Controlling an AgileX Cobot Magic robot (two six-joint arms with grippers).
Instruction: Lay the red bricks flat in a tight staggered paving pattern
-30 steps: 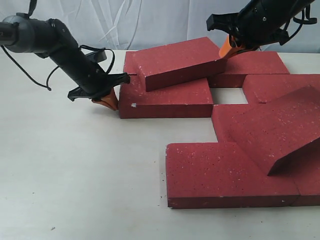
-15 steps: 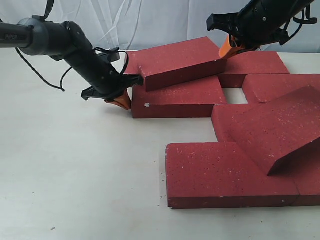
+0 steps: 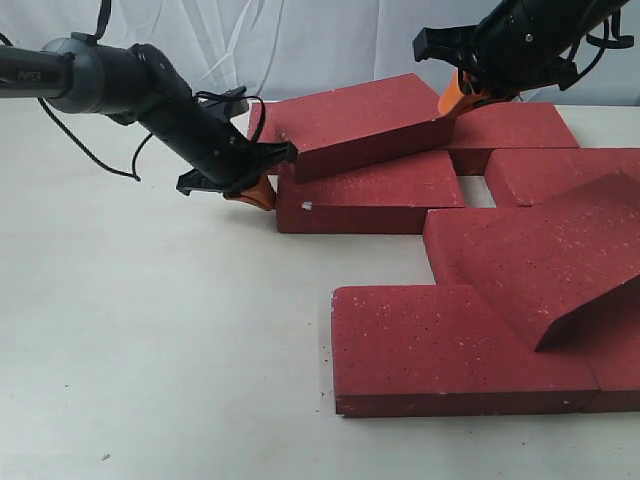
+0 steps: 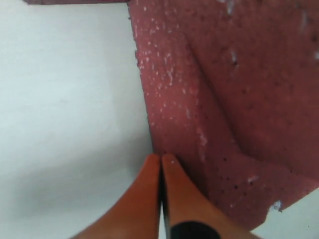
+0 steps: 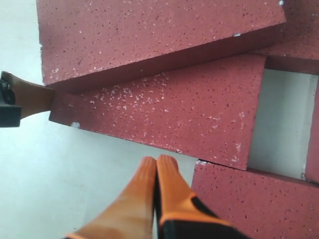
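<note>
Several dark-red bricks lie at the right of the table. One flat brick (image 3: 370, 195) (image 5: 174, 112) carries a second brick (image 3: 350, 125) (image 5: 149, 35) that leans tilted across it. My left gripper (image 3: 255, 192) (image 4: 160, 159) is shut, empty, its orange tips pressed against the flat brick's left end (image 4: 169, 99). My right gripper (image 3: 455, 95) (image 5: 158, 162) is shut, holds nothing, and hovers by the tilted brick's right end. Another tilted brick (image 3: 555, 250) rests on flat ones at the right.
A large flat brick (image 3: 440, 345) lies nearest the front. More flat bricks sit at the back right (image 3: 515, 130) and right (image 3: 560, 170), with a small bare gap (image 3: 478, 190) (image 5: 279, 124) between them and the pushed brick. White table (image 3: 150, 330) extends left and front.
My left gripper has slid right, pushing the flat brick, but not the tilted brick on it, toward the others; the gap at its right end has narrowed. The right arm stayed still.
</note>
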